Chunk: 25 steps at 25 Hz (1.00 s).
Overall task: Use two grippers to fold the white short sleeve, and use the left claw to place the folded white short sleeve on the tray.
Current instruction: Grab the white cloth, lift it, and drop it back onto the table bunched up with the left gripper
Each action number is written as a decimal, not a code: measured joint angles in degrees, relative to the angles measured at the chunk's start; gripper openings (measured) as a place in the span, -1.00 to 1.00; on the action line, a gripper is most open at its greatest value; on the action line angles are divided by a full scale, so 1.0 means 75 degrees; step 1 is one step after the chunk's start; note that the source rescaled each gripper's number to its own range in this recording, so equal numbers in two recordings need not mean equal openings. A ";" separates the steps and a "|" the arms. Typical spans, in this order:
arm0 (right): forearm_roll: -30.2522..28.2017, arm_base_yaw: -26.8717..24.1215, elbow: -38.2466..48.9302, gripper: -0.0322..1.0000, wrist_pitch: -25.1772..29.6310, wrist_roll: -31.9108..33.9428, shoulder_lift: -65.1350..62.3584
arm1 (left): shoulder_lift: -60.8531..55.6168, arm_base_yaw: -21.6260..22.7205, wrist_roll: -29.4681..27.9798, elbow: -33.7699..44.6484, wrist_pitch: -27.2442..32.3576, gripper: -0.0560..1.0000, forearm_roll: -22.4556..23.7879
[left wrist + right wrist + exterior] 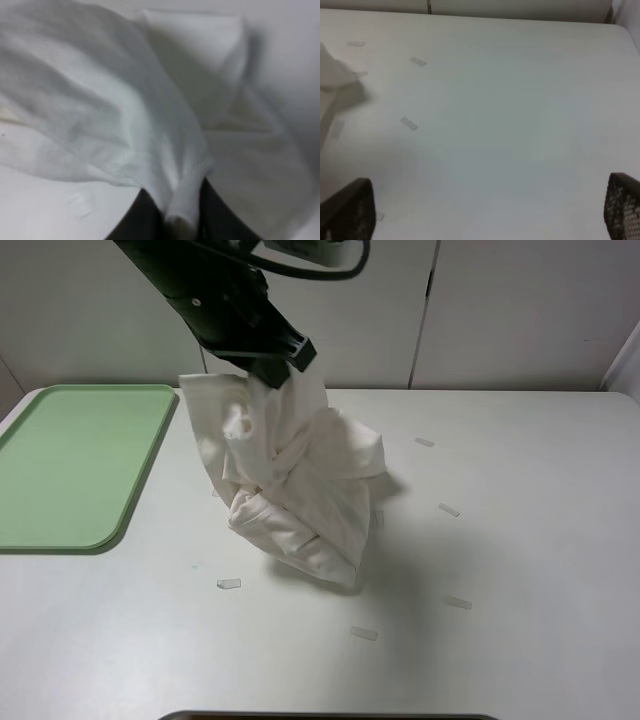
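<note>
White short sleeve (295,490) held in left gripper (181,220)

No text, label, brand, number or sign can be read in any of the views. The small pale rectangular tape-like scraps (229,583) scattered on the plain white desk (520,520) carry no legible marks, and the flat light green plastic tray (70,465) at nine o'clock and the wrinkled white cotton short-sleeved T-shirt (300,490) are unprinted.
</note>
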 joint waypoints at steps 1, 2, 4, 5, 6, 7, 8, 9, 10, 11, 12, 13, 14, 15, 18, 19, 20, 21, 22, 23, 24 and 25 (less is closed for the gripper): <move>0.0000 0.0000 0.0000 1.00 0.0000 0.0000 0.0000 | 0.0175 -0.0111 0.0171 0.0000 -0.0208 -0.89 -0.0490; 0.0000 0.0000 0.0000 1.00 0.0000 0.0000 0.0000 | 0.0327 -0.0223 0.0261 0.0000 -0.0296 -0.89 -0.0690; 0.0000 0.0000 0.0000 1.00 0.0000 0.0000 0.0000 | 0.0830 -0.0619 0.0406 0.0000 -0.0456 -0.89 -0.1060; 0.0000 0.0000 0.0000 1.00 0.0000 0.0000 0.0000 | 0.1037 -0.0841 0.0426 0.0000 -0.0517 -0.89 -0.1097; 0.0000 0.0000 0.0000 1.00 0.0000 0.0000 0.0000 | 0.1204 -0.1006 0.0432 0.0000 -0.0574 -0.89 -0.1116; 0.0000 0.0000 0.0000 1.00 0.0000 0.0000 0.0000 | 0.1393 -0.1166 0.0435 0.0000 -0.0642 -0.89 -0.1124; 0.0000 0.0000 0.0000 1.00 0.0000 0.0000 0.0000 | 0.1393 -0.1166 0.0435 0.0000 -0.0642 -0.89 -0.1124; 0.0000 0.0000 0.0000 1.00 0.0000 0.0000 0.0000 | 0.1678 -0.1432 0.0435 0.0000 -0.0727 -0.89 -0.1134; 0.0000 0.0000 0.0000 1.00 0.0000 0.0000 0.0000 | 0.1803 -0.1554 0.0435 0.0000 -0.0772 -0.89 -0.1144; 0.0000 0.0000 0.0000 1.00 0.0000 0.0000 0.0000 | 0.1935 -0.1655 0.0435 0.0000 -0.0845 -0.89 -0.1149; 0.0000 0.0000 0.0000 1.00 0.0000 0.0000 0.0000 | 0.2049 -0.1727 0.0435 0.0000 -0.0901 -0.89 -0.1153; 0.0000 0.0000 0.0000 1.00 0.0000 0.0000 0.0000 | 0.2124 -0.1786 0.0435 0.0000 -0.0922 -0.89 -0.1161; 0.0000 0.0000 0.0000 1.00 0.0000 0.0000 0.0000 | 0.2193 -0.1818 0.0435 0.0000 -0.0936 -0.89 -0.1164; 0.0000 0.0000 0.0000 1.00 0.0000 0.0000 0.0000 | 0.2240 -0.1828 0.0435 0.0000 -0.0971 -0.89 -0.1170; 0.0000 0.0000 0.0000 1.00 0.0000 0.0000 0.0000 | 0.2248 -0.1828 0.0435 0.0000 -0.1034 -0.68 -0.1170; 0.0000 0.0000 0.0000 1.00 0.0000 0.0000 0.0000 | 0.2248 -0.1828 0.0435 0.0000 -0.1073 -0.50 -0.1170; 0.0000 0.0000 0.0000 1.00 0.0000 0.0000 0.0000 | 0.2248 -0.1828 0.0435 0.0000 -0.1073 -0.50 -0.1170; 0.0000 0.0000 0.0000 1.00 0.0000 0.0000 0.0000 | 0.2248 -0.1828 0.0435 0.0000 -0.1092 -0.20 -0.1180; 0.0000 0.0000 0.0000 1.00 0.0000 0.0000 0.0000 | 0.2248 -0.1828 0.0435 0.0000 -0.1127 0.09 -0.1190; 0.0000 0.0000 0.0000 1.00 0.0000 0.0000 0.0000 | 0.2248 -0.1828 0.0435 0.0000 -0.1183 0.42 -0.1201; 0.0000 0.0000 0.0000 1.00 0.0000 0.0000 0.0000 | 0.2248 -0.1828 0.0435 0.0000 -0.1249 0.64 -0.1208; 0.0000 0.0000 0.0000 1.00 0.0000 0.0000 0.0000 | 0.2248 -0.1837 0.0435 -0.0007 -0.1273 0.76 -0.1208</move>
